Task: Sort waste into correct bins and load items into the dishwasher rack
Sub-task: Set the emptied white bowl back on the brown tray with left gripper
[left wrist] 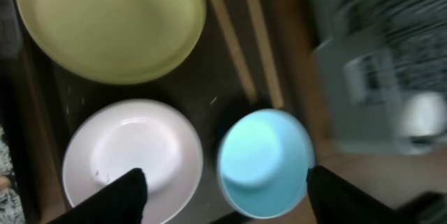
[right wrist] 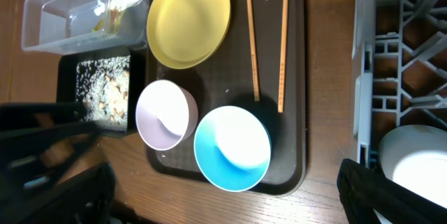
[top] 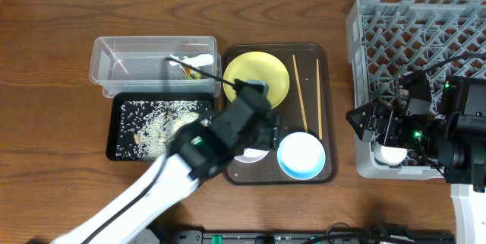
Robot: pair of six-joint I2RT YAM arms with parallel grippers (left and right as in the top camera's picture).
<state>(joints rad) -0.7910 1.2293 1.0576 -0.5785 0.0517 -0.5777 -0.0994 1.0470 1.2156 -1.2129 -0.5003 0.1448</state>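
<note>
On the brown serving tray (top: 326, 169) lie the yellow plate (top: 256, 75), two chopsticks (top: 298, 92), the light-blue bowl (top: 301, 155) and the white-pinkish bowl (left wrist: 133, 153). My left gripper (left wrist: 227, 196) is wide open and empty, hovering above both bowls, and its arm hides most of the white-pinkish bowl from overhead. My right gripper (right wrist: 223, 196) is open and empty at the grey dishwasher rack's (top: 418, 31) front left corner. The white cup (top: 392, 153) sits in the rack there. The green-and-yellow wrapper (top: 194, 67) lies in the clear tub (top: 144, 58). Rice and scraps cover the black tray (top: 121, 126).
The clear tub and black tray stand one behind the other left of the brown tray. The rack stands at the far right, reaching the table's back edge. Bare wood lies between the brown tray and the rack (top: 342, 84).
</note>
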